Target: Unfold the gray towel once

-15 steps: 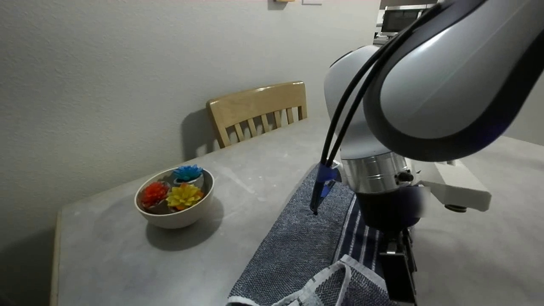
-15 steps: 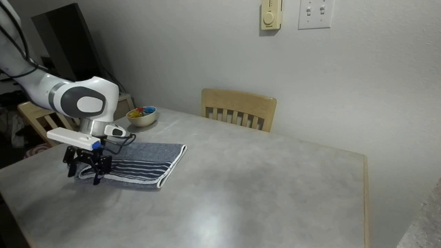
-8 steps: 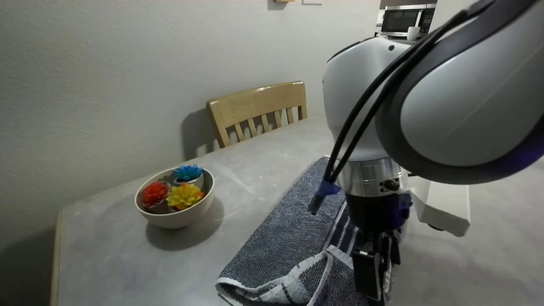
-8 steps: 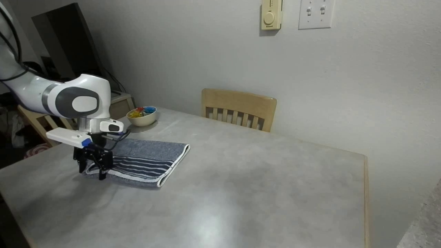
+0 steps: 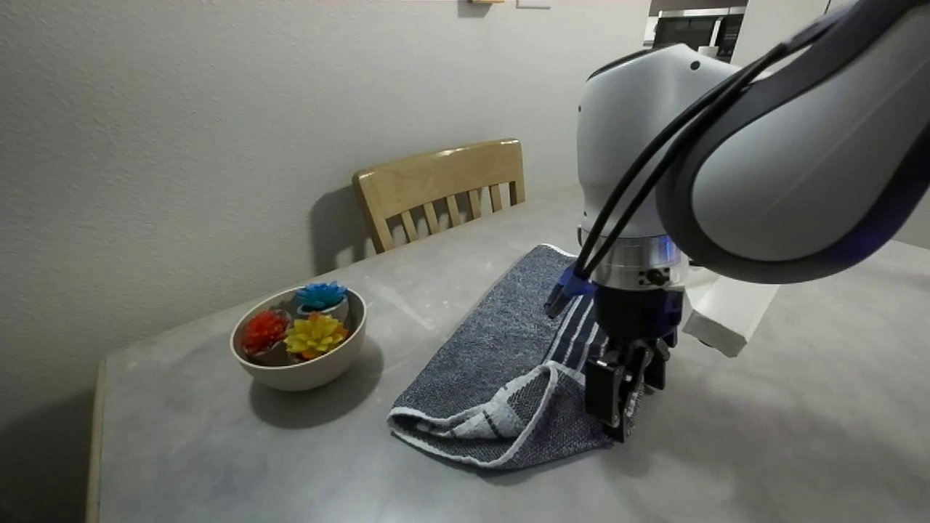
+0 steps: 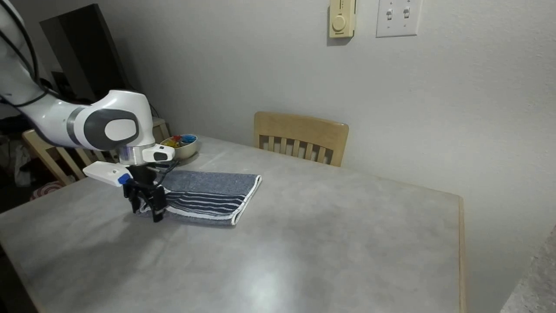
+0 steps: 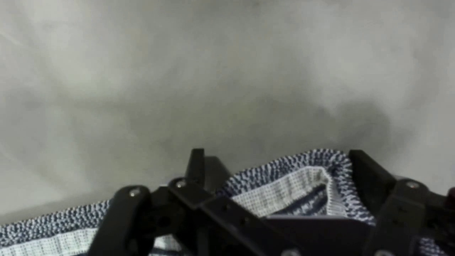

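Note:
The gray towel [image 5: 487,349] lies folded on the table, with dark and white stripes along one side. Its near corner is rumpled and raised in an exterior view, and the striped part [image 6: 204,203] faces up. My gripper [image 5: 628,414] points down at one corner of the cloth, low over the table. Seen from the wrist, the gripper [image 7: 277,153] stands wide open, with a corner fold of the towel [image 7: 273,193] between its fingers. The right-hand finger [image 7: 369,174] appears to touch the fold; bare space shows beside the left one. Part of the striped area is hidden behind the gripper.
A bowl [image 5: 305,376] holding red, blue and yellow artificial succulents stands on the table [image 6: 330,243] near the wall side. A wooden chair [image 6: 299,126] is pushed against the table's far edge. Cables [image 5: 654,160] run along the arm.
The gripper and the towel have shifted together, rightward and slightly back in an exterior view, the cloth sliding over the table. The jaws have stayed open.

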